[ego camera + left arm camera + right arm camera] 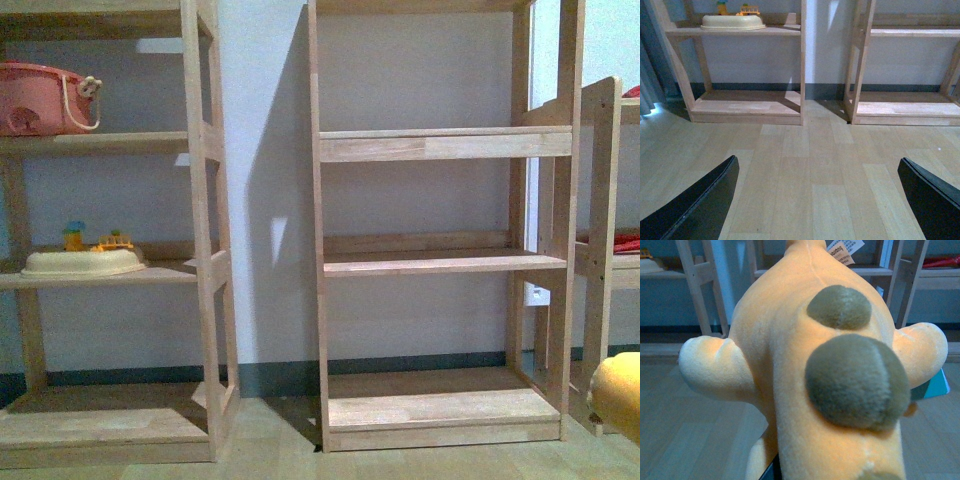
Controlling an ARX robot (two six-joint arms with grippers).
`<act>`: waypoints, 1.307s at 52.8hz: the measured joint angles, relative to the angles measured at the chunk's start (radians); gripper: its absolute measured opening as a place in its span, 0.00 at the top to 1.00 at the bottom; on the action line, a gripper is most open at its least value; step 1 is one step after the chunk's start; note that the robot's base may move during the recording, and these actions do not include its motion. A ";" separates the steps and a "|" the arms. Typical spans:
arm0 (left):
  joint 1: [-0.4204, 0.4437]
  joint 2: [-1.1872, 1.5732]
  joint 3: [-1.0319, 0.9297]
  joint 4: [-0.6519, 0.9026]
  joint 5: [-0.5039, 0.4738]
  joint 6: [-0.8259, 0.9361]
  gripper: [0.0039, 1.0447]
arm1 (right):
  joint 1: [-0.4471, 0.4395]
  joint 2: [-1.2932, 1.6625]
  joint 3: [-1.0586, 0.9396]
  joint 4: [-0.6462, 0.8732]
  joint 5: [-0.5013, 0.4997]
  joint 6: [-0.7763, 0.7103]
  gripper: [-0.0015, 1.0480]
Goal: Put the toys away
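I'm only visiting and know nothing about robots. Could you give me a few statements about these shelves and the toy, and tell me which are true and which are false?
1. The cream playset sits on a shelf of the left-hand wooden rack. True.
2. The pink basket stands below the playset. False: it sits on the shelf above it.
3. The left tool is open, with only floor showing between its fingers. True.
4. The orange plush animal already lies on a shelf. False: it fills the right wrist view with floor beneath it, off the racks.
5. The plush's round patches are bright blue. False: they are olive-brown.
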 joint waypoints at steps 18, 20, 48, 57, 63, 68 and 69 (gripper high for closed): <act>0.000 0.000 0.000 0.000 0.000 0.000 0.06 | 0.000 0.000 0.000 0.000 0.000 0.000 0.93; 0.000 0.000 0.000 0.000 0.000 0.000 0.06 | 0.000 0.000 0.000 0.000 0.000 0.000 0.93; 0.000 0.000 0.000 0.000 0.000 0.000 0.06 | 0.000 0.000 0.000 0.000 0.000 0.000 0.93; 0.000 -0.001 0.000 0.000 0.000 0.000 0.06 | 0.000 0.000 0.000 0.000 0.000 0.000 0.93; 0.000 -0.001 0.000 0.000 0.000 0.000 0.06 | 0.000 0.000 0.000 0.000 0.000 0.000 0.93; 0.000 -0.001 0.000 0.000 0.000 0.000 0.06 | 0.000 0.000 0.000 0.000 -0.001 0.000 0.93; 0.000 -0.001 0.000 0.000 0.000 0.000 0.06 | 0.000 0.000 0.000 0.000 0.000 0.000 0.93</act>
